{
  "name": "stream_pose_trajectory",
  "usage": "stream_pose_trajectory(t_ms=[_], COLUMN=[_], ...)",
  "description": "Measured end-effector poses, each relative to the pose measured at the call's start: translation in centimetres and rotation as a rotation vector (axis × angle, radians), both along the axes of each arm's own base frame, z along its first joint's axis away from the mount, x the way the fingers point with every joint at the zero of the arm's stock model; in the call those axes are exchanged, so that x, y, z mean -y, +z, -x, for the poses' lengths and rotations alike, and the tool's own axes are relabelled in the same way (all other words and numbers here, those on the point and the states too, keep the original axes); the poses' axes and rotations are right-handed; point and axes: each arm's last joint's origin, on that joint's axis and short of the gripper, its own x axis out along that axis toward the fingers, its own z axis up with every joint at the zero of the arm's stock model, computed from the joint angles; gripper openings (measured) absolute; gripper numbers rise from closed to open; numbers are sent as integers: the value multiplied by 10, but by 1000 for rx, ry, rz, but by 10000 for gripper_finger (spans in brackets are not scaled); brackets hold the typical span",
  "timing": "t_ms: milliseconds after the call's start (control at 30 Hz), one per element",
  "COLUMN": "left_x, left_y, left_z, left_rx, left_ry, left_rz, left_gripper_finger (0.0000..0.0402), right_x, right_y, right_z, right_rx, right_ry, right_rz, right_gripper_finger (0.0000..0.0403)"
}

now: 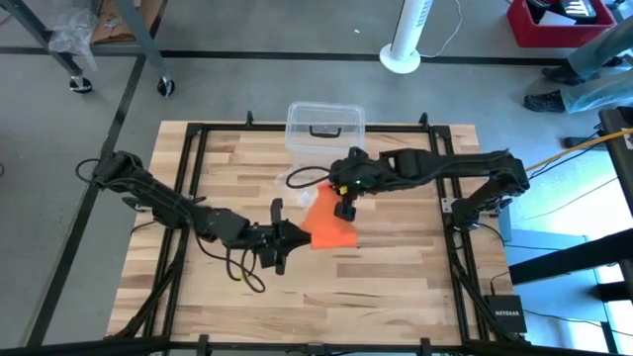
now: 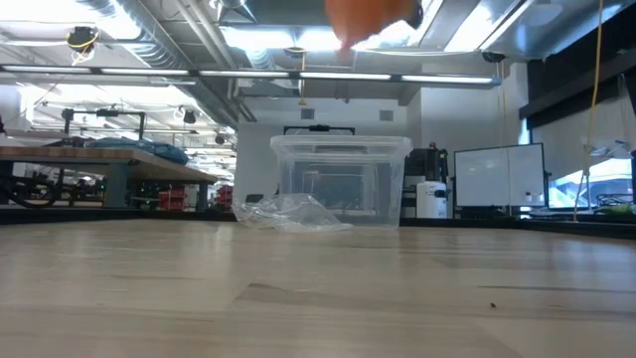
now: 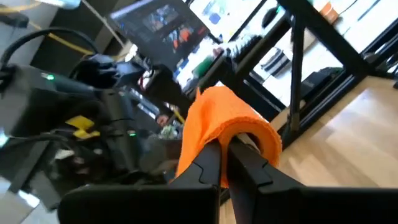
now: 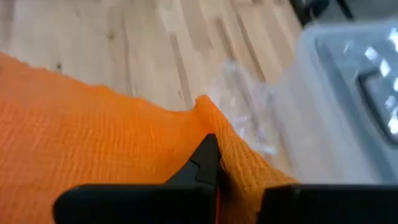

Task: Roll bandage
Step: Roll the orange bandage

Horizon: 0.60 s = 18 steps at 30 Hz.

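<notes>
The orange bandage (image 1: 328, 225) is held above the middle of the table between both grippers. In the low view only its lower part (image 2: 373, 15) shows, at the top of the picture, well off the wood. My left gripper (image 1: 302, 237) reaches in from the table's left and is shut on the bandage's near end. My right gripper (image 1: 345, 210) reaches in from the right and is shut on its far part. In the left wrist view the bandage (image 3: 217, 118) curls over the fingertips. In the right wrist view it spreads out as a wide sheet (image 4: 93, 143). My left gripper pinches the bandage between its two shut fingers (image 3: 208, 165), which come about level from the table's left. A fold of the cloth (image 3: 249, 124) loops over the fingertips. The bandage is lifted clear of the table. My right gripper pinches a bunched edge of the bandage (image 4: 214, 127) between its fingers (image 4: 205, 158), slanting down from the table's right side. How many layers it has, I cannot tell. From there the cloth spreads toward the left gripper, clear of the table.
A clear plastic box with a dark handle (image 1: 324, 127) stands at the table's far edge, just behind the grippers. A crumpled transparent plastic piece (image 2: 288, 212) lies in front of it. Bare wood (image 1: 396, 287) stretches toward the near edge.
</notes>
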Motion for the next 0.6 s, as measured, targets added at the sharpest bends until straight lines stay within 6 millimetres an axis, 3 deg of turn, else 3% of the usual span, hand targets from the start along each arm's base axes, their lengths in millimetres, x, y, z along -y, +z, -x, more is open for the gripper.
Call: stream_pose_trajectory(t_ms=[133,300,467,600], left_x=[-11,-24,-31,-36], left_y=[-7,-13,-18,-21], left_z=[-5,-9,-11,-12], left_rx=[-68,-119,-162,-182], left_ry=[47,85,113,138], left_rz=[38,109,140,161], left_gripper_finger=[3,3,3,3], right_x=[0,0,0,0], right_y=[-25,-44,-41,-27], right_z=[2,6,11,12], right_rx=[-70,-142,-191,-187], right_ry=[-21,-54,-56,-48], right_rz=[-23,-50,-46,-53], right_gripper_finger=[33,105,176,206])
